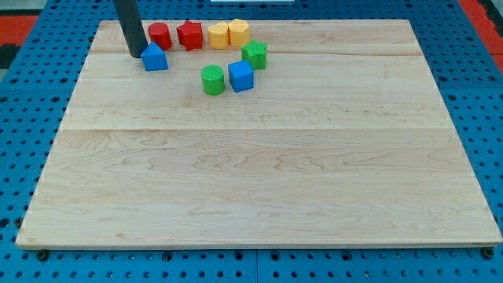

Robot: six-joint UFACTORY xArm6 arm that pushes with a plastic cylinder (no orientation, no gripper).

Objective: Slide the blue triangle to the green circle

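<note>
- Eight small blocks sit on the wooden board [259, 173], all gathered at its far edge; the near part holds only bare wood.
- Nearest of the group is the green circle [212, 80], a short round block, left of centre.
- Just beside it on the right, barely apart, stands the blue cube [241, 76].
- A little farther and to the right, the green star-like block [254, 55] touches or nearly touches the blue cube's far corner.
- Off to the left, well apart from the green circle, is the blue triangle [155, 57], a peaked block with its ridge up.
- My tip [138, 54] is down on the board right at the blue triangle's left side, touching it or close to it; the dark rod leans up and out past the far edge. It has no fingers, so nothing is clasped.
- Along the far edge runs a row, left to right: a red cylinder [159, 34], a red star-like block [189, 34], a yellow block [218, 35] and a yellow hexagon-like block [239, 31], the two yellows touching.
- Around the board lies a blue pegboard surface [31, 126].
</note>
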